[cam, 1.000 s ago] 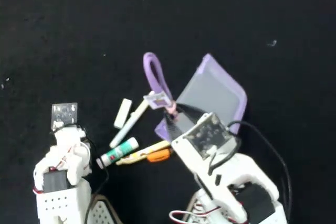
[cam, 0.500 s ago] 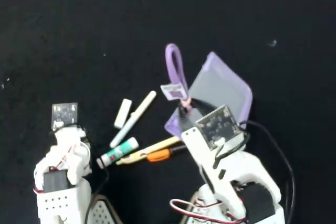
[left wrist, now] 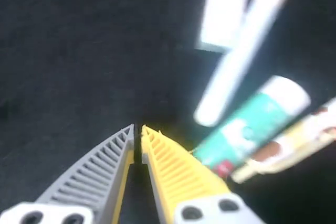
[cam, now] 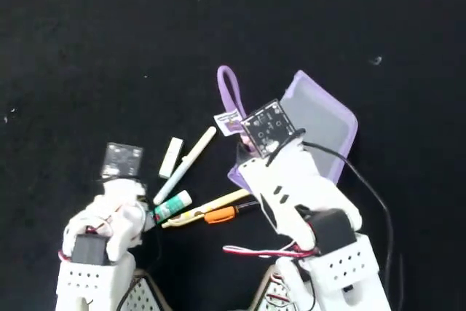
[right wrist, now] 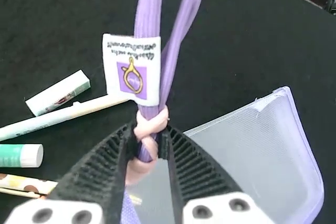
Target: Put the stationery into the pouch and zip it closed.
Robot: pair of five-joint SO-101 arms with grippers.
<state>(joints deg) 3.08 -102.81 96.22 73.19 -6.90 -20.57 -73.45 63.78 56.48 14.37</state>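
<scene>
Right gripper (right wrist: 148, 135) pinching the pouch (cam: 328, 125) strap (right wrist: 168, 19), stationery loose alongside

The table (cam: 87, 49) has wide bare room toward its far edge and left side, so nothing crowds a drag or lift. The pouch hangs partly raised right of centre. It looks soft, light and floppy, likely to sag or slide when pulled, and its stiffer rim seems the better hold for opening. The right gripper is clamped on the strap's knotted base, just under the tag (right wrist: 131, 66). The left gripper (left wrist: 137, 132) is closed on nothing, near the glue stick (cam: 169, 207). Pen (cam: 186, 165), yellow pen (cam: 207, 209) and eraser (cam: 171, 156) lie left of the pouch: thin, rigid, apt to roll; grip each mid-length
</scene>
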